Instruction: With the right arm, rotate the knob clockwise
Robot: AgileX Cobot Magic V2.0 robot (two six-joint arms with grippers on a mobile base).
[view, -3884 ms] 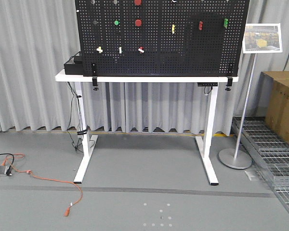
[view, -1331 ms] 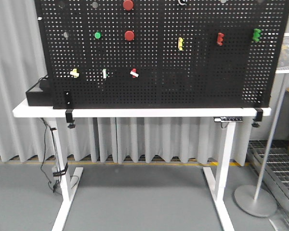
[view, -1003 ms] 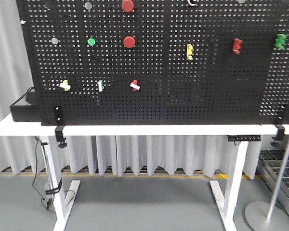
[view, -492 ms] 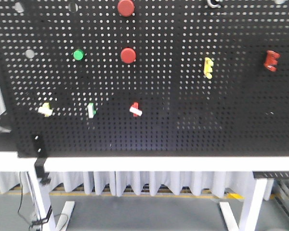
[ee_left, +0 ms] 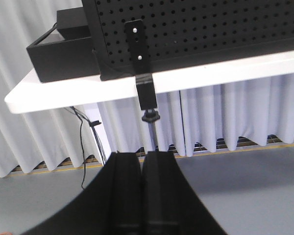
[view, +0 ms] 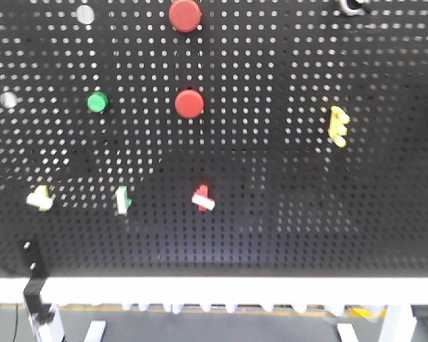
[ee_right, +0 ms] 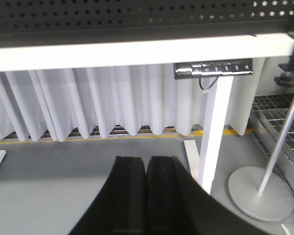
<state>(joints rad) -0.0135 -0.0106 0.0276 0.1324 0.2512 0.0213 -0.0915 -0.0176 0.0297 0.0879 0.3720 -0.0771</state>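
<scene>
A small round part with a silvery-white ring and a dark centre, likely the knob [view: 352, 6], sits on the black pegboard [view: 271, 214], cut off by the top edge of the front view. Neither arm shows in the front view. In the right wrist view, my right gripper [ee_right: 147, 159] is shut with nothing in it; it hangs low over the grey floor, below the white tabletop [ee_right: 137, 51]. The left wrist view shows my left gripper [ee_left: 142, 155] also shut and empty, pointing at the board clamp [ee_left: 148, 93] under the table's left end.
The pegboard carries two red push buttons [view: 185, 14] [view: 189, 104], a green button [view: 96, 102], a yellow toggle [view: 337, 125] and a red-white switch [view: 202, 199]. A black box [ee_left: 63, 46] sits on the table's left end. A white table leg [ee_right: 213, 132] and a sign stand's base [ee_right: 259, 191] stand at right.
The front view has closed in on the pegboard: the board now fills most of the frame, the floor and table legs show only along the bottom edge, and the ringed part has slid right along the top edge.
</scene>
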